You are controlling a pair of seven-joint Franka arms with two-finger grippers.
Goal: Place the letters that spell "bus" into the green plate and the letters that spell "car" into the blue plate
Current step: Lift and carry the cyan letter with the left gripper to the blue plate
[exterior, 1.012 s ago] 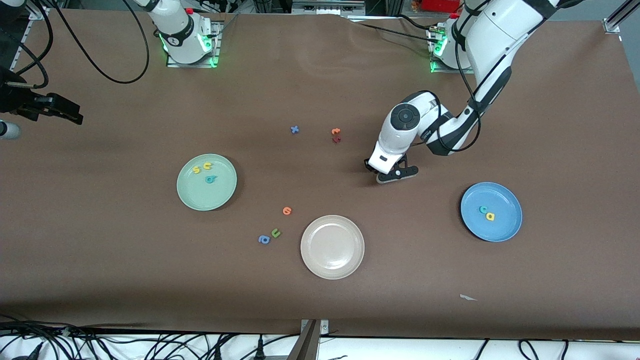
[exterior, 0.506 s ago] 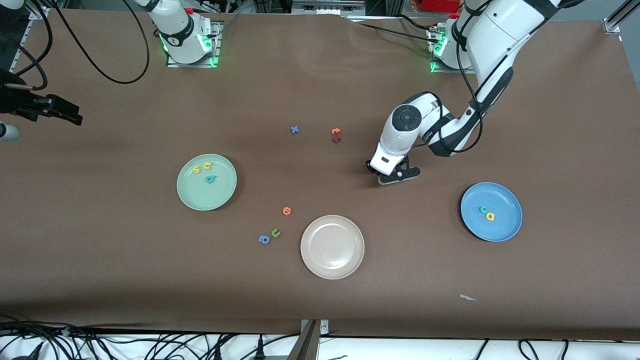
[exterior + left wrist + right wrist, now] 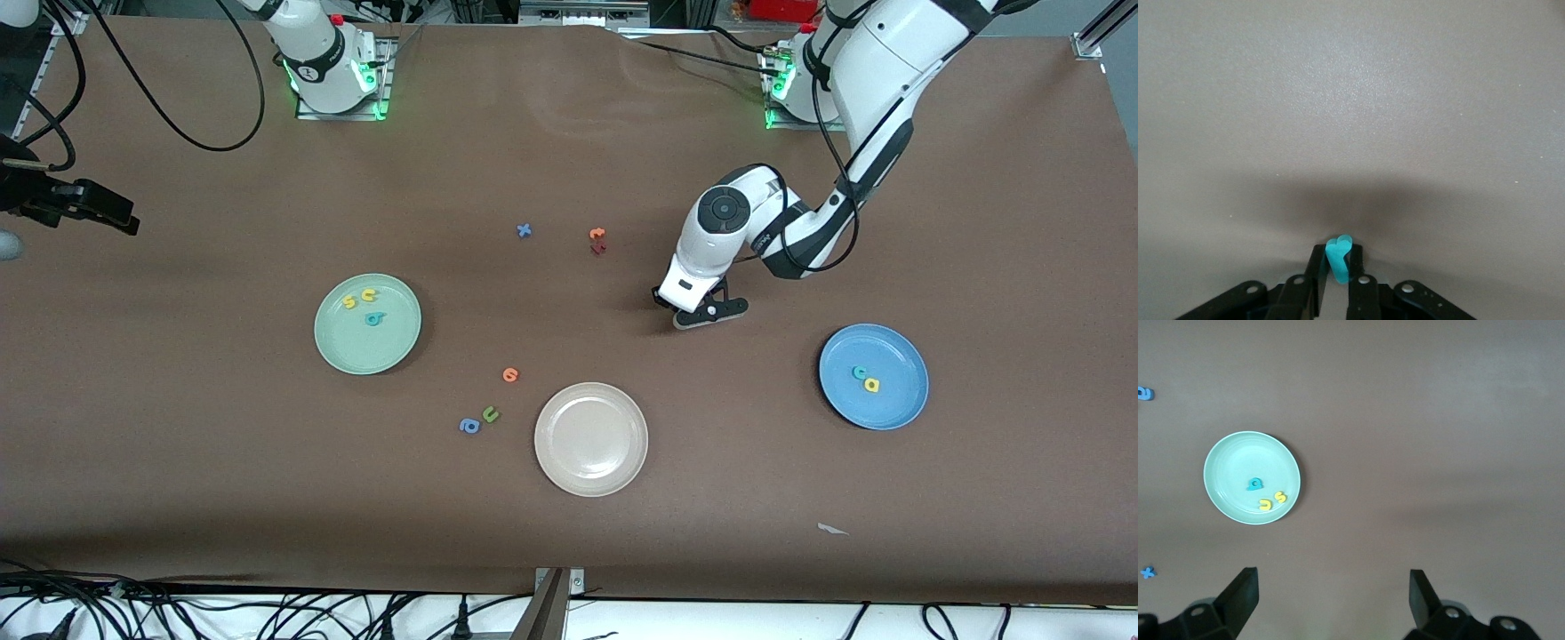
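Note:
My left gripper [image 3: 692, 313] is down at the brown cloth, between the middle of the table and the blue plate [image 3: 900, 402], shut on the teal r [image 3: 1340, 257]. The r stands pinched between its fingertips [image 3: 1317, 261]. On the blue plate lie the teal c [image 3: 860, 372] and the yellow a [image 3: 872, 385]. The green plate [image 3: 393, 345] holds the yellow s [image 3: 348, 302], yellow u [image 3: 368, 295] and teal b [image 3: 373, 318]. My right gripper [image 3: 98, 209] waits open at the right arm's end of the table. Its wrist view shows the green plate [image 3: 1228, 463] with those three letters.
A cream-white plate [image 3: 590, 485] stands nearer the front camera than the middle of the table. Loose letters lie on the cloth: an orange one [image 3: 509, 374], a green u [image 3: 490, 413], a blue a [image 3: 468, 426], a blue x [image 3: 524, 230] and an orange and red pair [image 3: 597, 240].
My left gripper has closed its fingers onto the teal r and shifted slightly. The right gripper has drifted a little toward the front camera.

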